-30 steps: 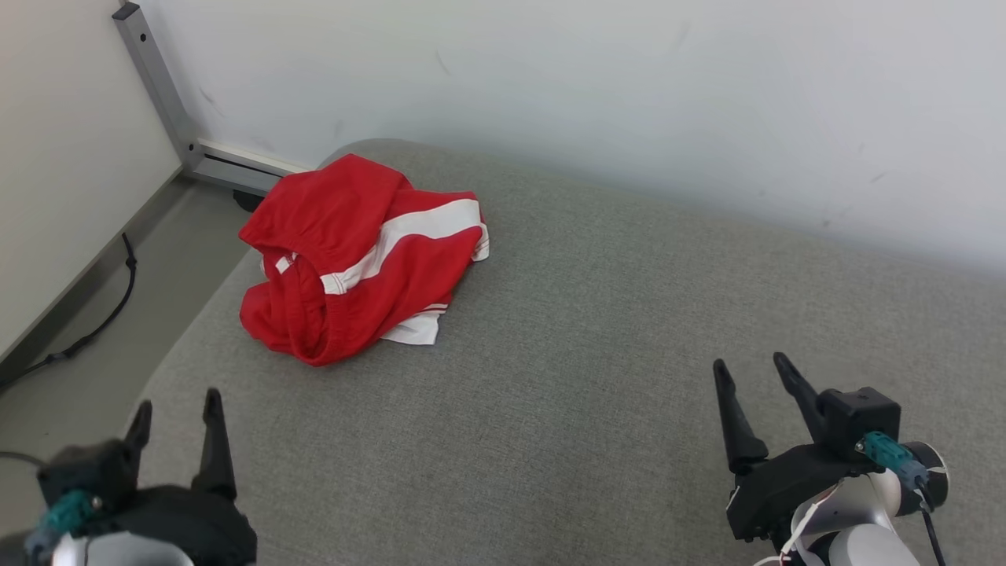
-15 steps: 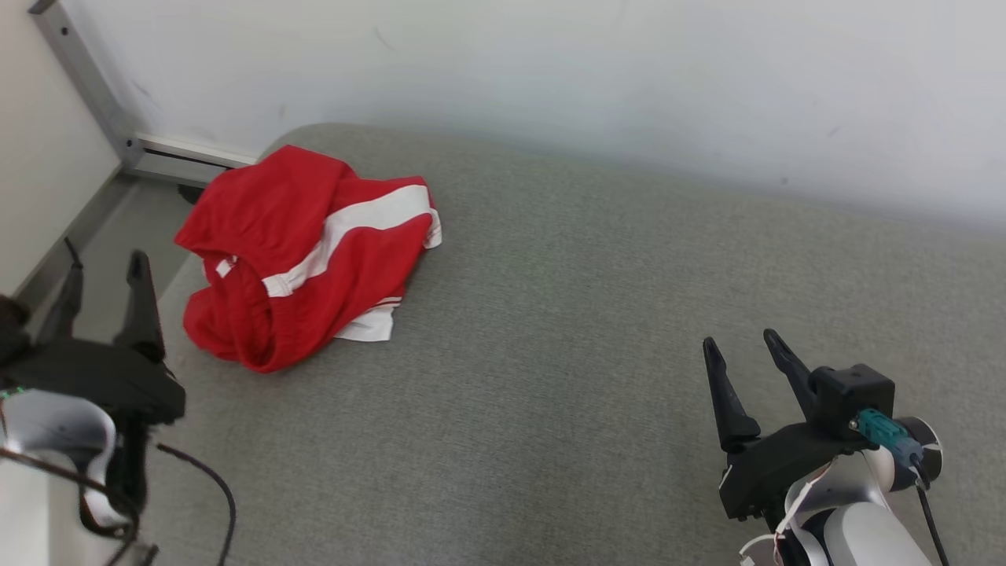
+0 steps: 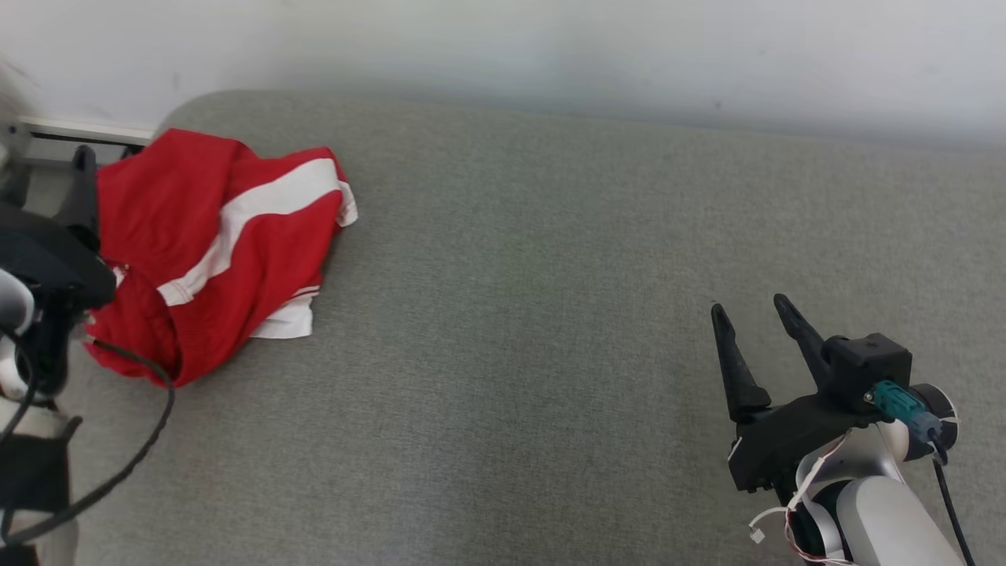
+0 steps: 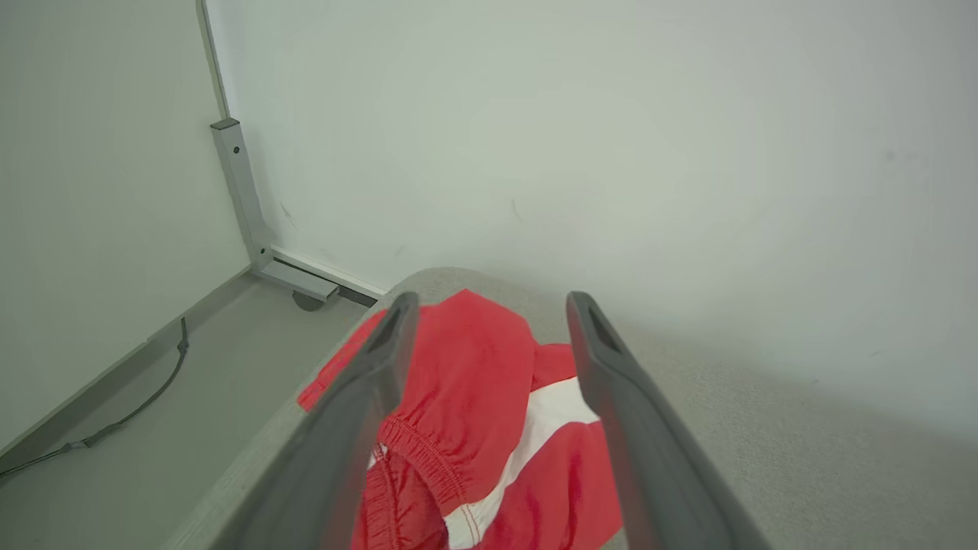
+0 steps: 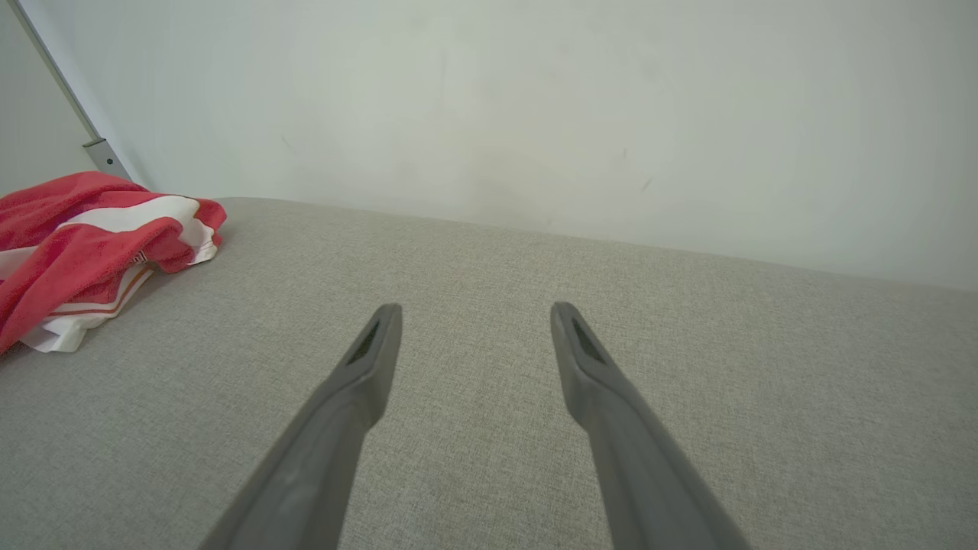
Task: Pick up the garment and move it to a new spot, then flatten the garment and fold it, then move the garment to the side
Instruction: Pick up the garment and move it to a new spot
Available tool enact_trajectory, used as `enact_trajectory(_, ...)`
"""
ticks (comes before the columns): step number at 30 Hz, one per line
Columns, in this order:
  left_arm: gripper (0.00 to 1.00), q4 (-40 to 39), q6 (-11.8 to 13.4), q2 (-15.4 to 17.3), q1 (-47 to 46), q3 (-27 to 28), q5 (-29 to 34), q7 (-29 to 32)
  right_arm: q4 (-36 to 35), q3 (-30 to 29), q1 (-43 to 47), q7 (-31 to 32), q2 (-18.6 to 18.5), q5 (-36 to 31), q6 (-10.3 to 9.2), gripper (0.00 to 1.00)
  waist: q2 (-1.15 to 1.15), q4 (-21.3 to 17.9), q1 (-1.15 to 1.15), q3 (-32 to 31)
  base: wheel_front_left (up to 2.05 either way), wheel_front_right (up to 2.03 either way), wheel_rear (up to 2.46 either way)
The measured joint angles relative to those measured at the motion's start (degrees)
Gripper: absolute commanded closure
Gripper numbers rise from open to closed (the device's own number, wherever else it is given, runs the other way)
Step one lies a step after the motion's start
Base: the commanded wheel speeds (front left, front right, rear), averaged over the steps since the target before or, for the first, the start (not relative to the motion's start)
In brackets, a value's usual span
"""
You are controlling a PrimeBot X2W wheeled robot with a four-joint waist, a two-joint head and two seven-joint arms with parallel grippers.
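The garment point(image 3: 228, 244) lies crumpled at the far left corner of the grey cushion point(image 3: 550, 314). Left hand point(image 4: 493, 305): fully spread, empty, poised over it. Right hand point(image 3: 748, 305): fully spread, empty, well apart. Risk: pinching one loose layer, or nudging it off the nearby edge.

The garment point(image 3: 212, 236) is red with white stripes, lying on a grey-green woven surface point(image 3: 550, 275).

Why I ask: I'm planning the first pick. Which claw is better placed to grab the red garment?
Left. The left claw stands open close to the red garment, aimed at it; the right claw, also open, sits far across the grey cushion.
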Motion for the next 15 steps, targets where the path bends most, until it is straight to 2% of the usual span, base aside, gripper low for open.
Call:
enact_trajectory(6,0.00,7.9,-1.3,3.1,-6.4,-0.7,-0.2,3.6,-0.7,-0.1,-1.0,0.5,-0.3,-0.4,0.00,0.00,0.00,-2.2,0.00,3.1,0.00,0.00,0.00)
enact_trajectory(15,0.00,16.5,-2.5,4.7,-12.0,-3.8,0.6,8.8,-1.4,0.1,-3.5,1.0,-0.6,-0.6,0.00,0.00,0.00,-5.1,0.00,7.2,0.00,0.00,0.00)
